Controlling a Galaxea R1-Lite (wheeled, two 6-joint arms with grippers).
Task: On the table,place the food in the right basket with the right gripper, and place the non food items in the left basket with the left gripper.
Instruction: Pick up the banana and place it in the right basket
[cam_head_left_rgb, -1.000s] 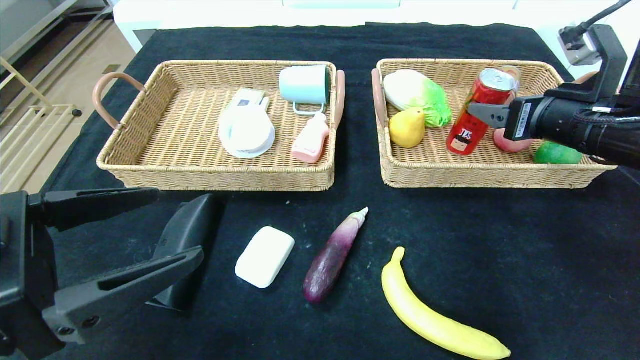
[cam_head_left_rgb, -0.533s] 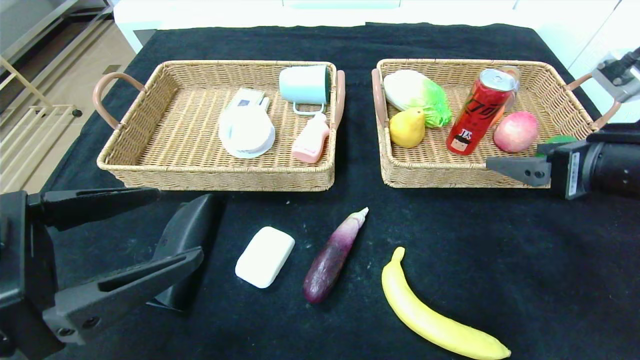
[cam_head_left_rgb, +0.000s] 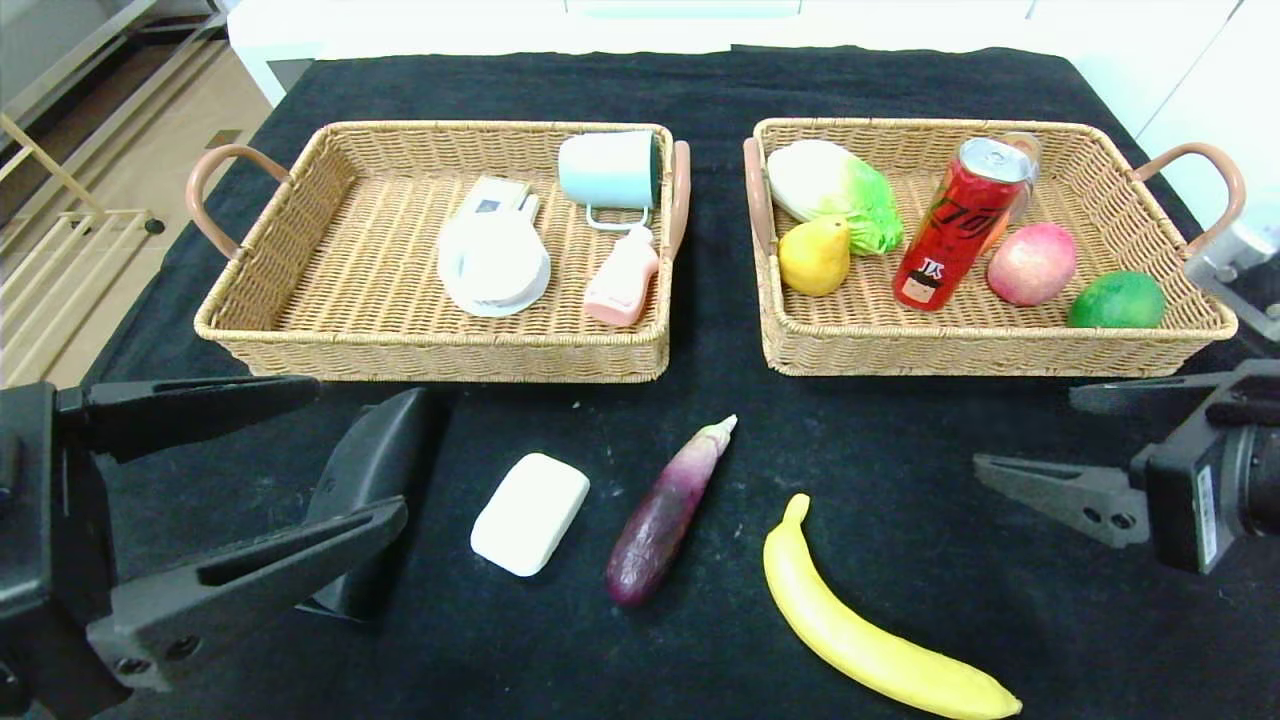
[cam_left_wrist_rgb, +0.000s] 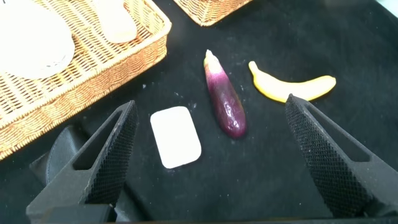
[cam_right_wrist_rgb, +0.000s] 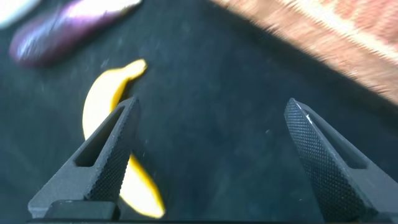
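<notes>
On the table (cam_head_left_rgb: 900, 440) lie a yellow banana (cam_head_left_rgb: 880, 630) (cam_right_wrist_rgb: 99, 99), a purple eggplant (cam_head_left_rgb: 665, 515) (cam_left_wrist_rgb: 224, 102), a white bar (cam_head_left_rgb: 530, 513) (cam_left_wrist_rgb: 176, 137) and a black wedge-shaped case (cam_head_left_rgb: 375, 480). The red can (cam_head_left_rgb: 960, 225) leans and the peach (cam_head_left_rgb: 1030, 262) lies inside the right basket (cam_head_left_rgb: 990, 350). My right gripper (cam_head_left_rgb: 1030, 432) (cam_right_wrist_rgb: 211, 104) hovers open and empty in front of that basket, right of the banana. My left gripper (cam_head_left_rgb: 355, 450) (cam_left_wrist_rgb: 210, 106) stands open at the front left, beside the black case.
The left basket (cam_head_left_rgb: 430, 355) holds a round white dish (cam_head_left_rgb: 493, 262), a mint cup (cam_head_left_rgb: 610, 170), a pink bottle (cam_head_left_rgb: 622, 280) and a small white device. A cabbage (cam_head_left_rgb: 830, 190), a pear (cam_head_left_rgb: 813, 257) and a green fruit (cam_head_left_rgb: 1117, 300) share the right basket.
My right gripper has drawn back out of the right basket and come down toward the table's front, leaving the can leaning there. The left arm has not moved.
</notes>
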